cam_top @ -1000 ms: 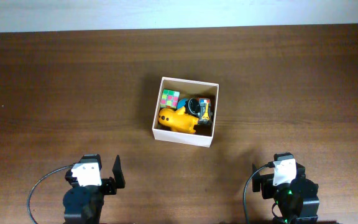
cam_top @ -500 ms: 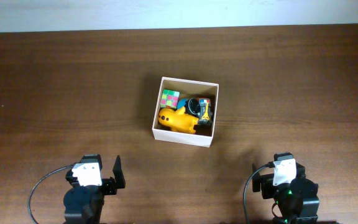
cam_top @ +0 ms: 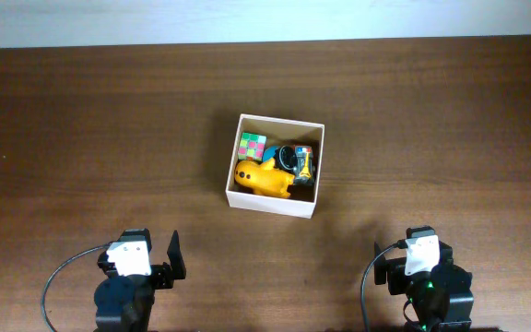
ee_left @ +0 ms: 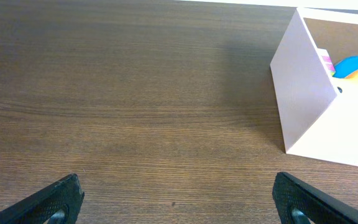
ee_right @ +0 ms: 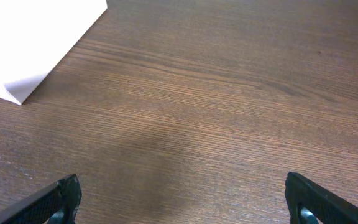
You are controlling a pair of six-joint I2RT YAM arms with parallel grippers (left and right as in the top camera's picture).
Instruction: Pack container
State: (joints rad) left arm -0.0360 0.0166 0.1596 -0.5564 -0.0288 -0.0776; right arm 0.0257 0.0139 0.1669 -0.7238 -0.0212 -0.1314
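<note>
The container, a square white-walled cardboard box with a tan inside, stands at the table's middle. In it lie a colourful puzzle cube, a yellow toy and a dark toy. The container's white wall also shows at the right of the left wrist view and at the top left of the right wrist view. My left gripper is open and empty over bare wood near the front left. My right gripper is open and empty near the front right.
The dark wooden table spreads all round the container. A pale wall strip runs along the far edge. Both arm bases sit at the front edge.
</note>
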